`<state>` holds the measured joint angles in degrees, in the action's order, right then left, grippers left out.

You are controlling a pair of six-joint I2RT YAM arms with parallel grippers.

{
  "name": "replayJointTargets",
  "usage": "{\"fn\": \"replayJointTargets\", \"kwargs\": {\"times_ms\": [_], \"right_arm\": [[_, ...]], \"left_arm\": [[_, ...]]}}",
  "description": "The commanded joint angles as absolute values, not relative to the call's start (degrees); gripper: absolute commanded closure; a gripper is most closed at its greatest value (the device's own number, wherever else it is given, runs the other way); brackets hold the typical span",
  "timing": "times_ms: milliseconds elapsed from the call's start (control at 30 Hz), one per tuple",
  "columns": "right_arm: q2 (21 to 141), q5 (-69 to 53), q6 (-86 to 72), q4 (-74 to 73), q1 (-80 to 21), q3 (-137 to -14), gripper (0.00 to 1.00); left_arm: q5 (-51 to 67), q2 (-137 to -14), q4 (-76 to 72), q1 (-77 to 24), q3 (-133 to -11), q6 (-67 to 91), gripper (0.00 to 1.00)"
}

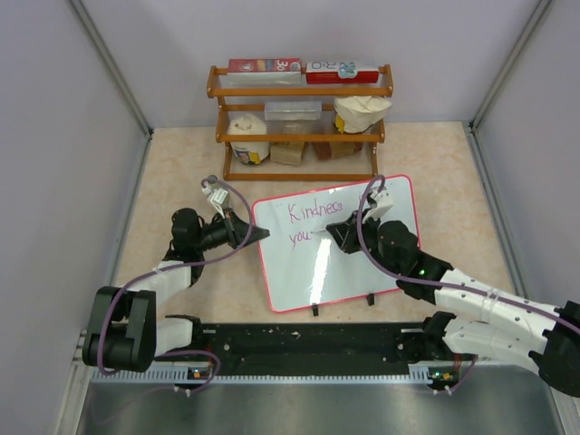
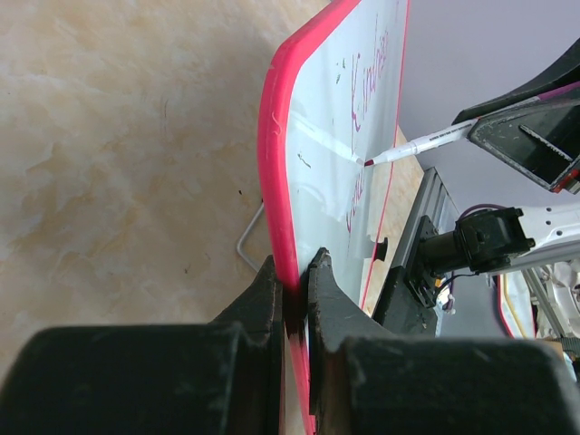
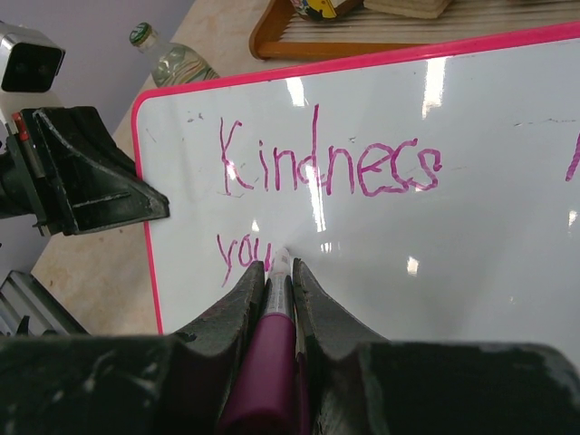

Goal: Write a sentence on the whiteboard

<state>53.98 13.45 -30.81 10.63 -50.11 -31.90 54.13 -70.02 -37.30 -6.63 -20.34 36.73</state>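
Note:
The whiteboard [image 1: 362, 263] with a red-pink frame stands tilted on the table, resting on two black clip feet. My left gripper [image 1: 256, 233] is shut on its left edge; the left wrist view shows the frame [image 2: 275, 163] pinched between the jaws of the left gripper [image 2: 293, 276]. My right gripper [image 3: 277, 272] is shut on a magenta marker [image 3: 269, 362], its tip touching the board. The sentence [image 3: 326, 168] starts with "Kindness", with "you" [image 3: 237, 252] on the second line. In the top view the right gripper [image 1: 331, 236] is at the board's middle left.
A wooden rack [image 1: 302, 118] with boxes, jars and bags stands behind the board. A plastic bottle [image 3: 172, 62] lies beyond the board's left corner. Grey walls close in both sides. The black rail [image 1: 308, 349] with the arm bases runs along the near edge.

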Motion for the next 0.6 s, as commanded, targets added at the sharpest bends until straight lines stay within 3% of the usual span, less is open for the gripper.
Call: {"fn": "replayJointTargets", "kwargs": {"times_ms": [0,567], "right_arm": [[52.74,14.06,-30.67,10.11,-49.31,-31.29,1.00],[50.36,12.48,-31.82,9.67,-49.22,-28.30,1.00]], "left_arm": [[46.23,-71.19,-36.39,-7.12,-19.34,25.14,1.00],[46.14,-71.02,-36.39,-7.12,-19.25,25.05,1.00]]}}
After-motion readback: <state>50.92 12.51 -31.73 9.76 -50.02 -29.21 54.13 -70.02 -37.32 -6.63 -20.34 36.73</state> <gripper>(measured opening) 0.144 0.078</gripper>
